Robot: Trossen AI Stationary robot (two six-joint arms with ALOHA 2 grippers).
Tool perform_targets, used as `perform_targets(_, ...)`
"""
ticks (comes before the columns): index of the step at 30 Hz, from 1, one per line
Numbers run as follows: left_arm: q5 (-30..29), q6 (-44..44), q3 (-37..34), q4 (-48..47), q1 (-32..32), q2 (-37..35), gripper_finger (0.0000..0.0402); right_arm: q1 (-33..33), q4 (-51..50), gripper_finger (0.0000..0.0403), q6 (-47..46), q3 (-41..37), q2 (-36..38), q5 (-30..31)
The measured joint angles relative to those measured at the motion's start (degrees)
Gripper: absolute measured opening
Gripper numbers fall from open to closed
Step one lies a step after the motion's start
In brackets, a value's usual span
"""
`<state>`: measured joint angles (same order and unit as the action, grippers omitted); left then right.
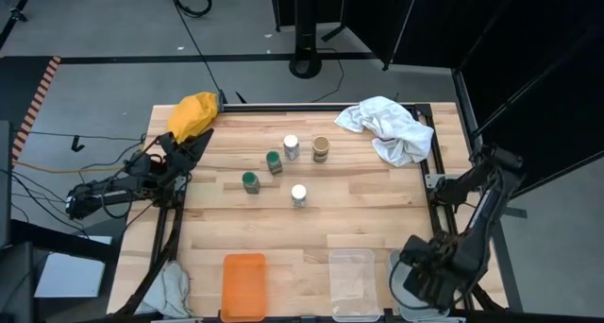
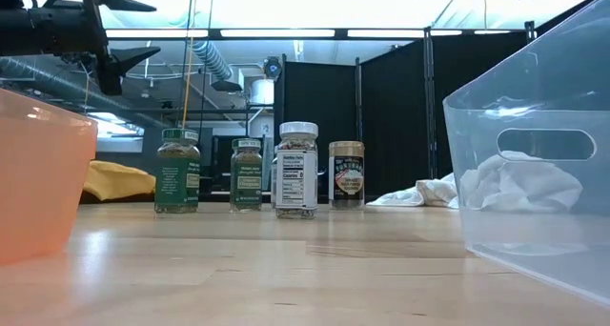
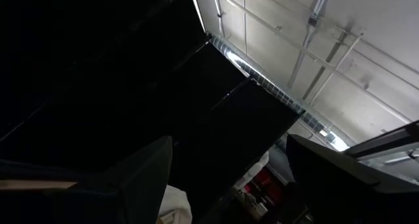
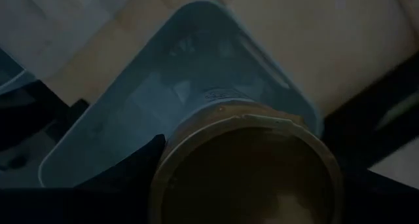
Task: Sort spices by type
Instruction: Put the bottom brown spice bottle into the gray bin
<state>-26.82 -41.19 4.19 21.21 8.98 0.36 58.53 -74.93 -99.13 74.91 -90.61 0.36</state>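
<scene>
Five spice jars stand upright on their bases mid-table: white-lidded (image 1: 291, 146) and tan-lidded (image 1: 321, 149) at the back, two green-lidded (image 1: 274, 162) (image 1: 250, 181), and another white-lidded (image 1: 299, 195) nearest. The low view shows a green jar (image 2: 178, 171) and the tan-lidded jar (image 2: 346, 173). My right gripper (image 1: 422, 266) hangs over the grey tray (image 1: 408, 299) at the near right corner, shut on a sixth, tan-lidded jar (image 4: 245, 168), which the arm hides from above. My left gripper (image 1: 193, 145) (image 2: 124, 54) is open and raised at the far left, beside a yellow cloth (image 1: 193, 113). My right gripper holds the tan-lidded jar by its side wall just under the lid (image 4: 171, 160), pinched between the two fingers (image 4: 127, 168). They come from above, pointing down. The jar is upright, lid toward the wrist, inside the grey tray's (image 4: 196, 67) outline. Whether its base rests there, I cannot tell.
An orange tray (image 1: 244, 285) and a clear tray (image 1: 351, 283) sit along the near edge, left of the grey one. A white cloth (image 1: 389, 127) lies at the far right corner, a grey cloth (image 1: 175, 287) hangs off the near left. Bare wood lies between jars and trays.
</scene>
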Motion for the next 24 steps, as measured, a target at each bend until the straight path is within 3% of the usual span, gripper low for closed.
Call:
perform_targets(11,-0.27,0.0,0.0,-0.22,0.0,0.0,0.0305,-2.98,2.53,0.0284,4.64,-0.14,-7.46,5.38)
perform_targets(24,-0.97,-0.02,0.0,-0.18,0.02,0.0,0.0305,-2.68,5.05,0.0309,0.31,-3.91,-7.74,5.93)
